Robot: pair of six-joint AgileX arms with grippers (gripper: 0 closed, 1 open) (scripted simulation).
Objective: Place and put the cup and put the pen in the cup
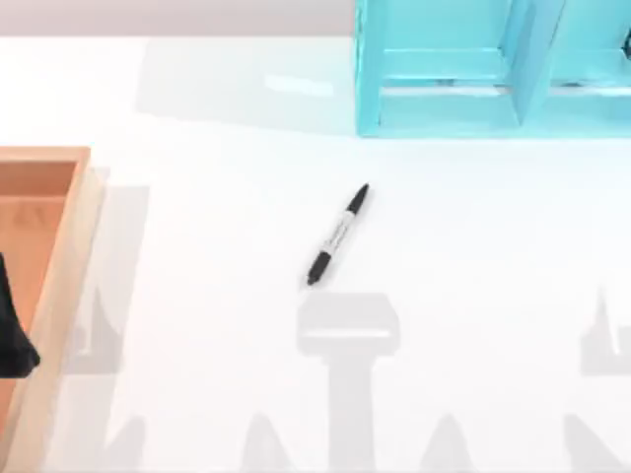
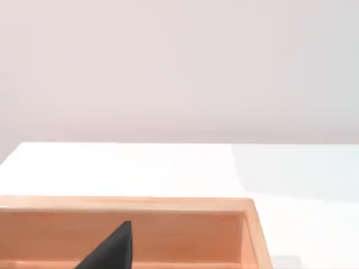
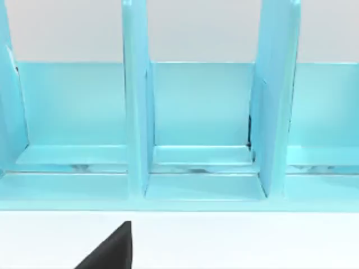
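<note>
Pen (image 1: 338, 235) flat on the white tabletop (image 1: 473, 256) near the middle, lying on a slant, one black end toward the far right. Wooden tray (image 1: 61, 266) at the left edge; light blue rack (image 1: 444, 108) at the far right. Left gripper (image 1: 12, 330) over the tray, right gripper (image 3: 109, 249) facing the rack's compartments; jaws' state cannot be told for either.
</note>
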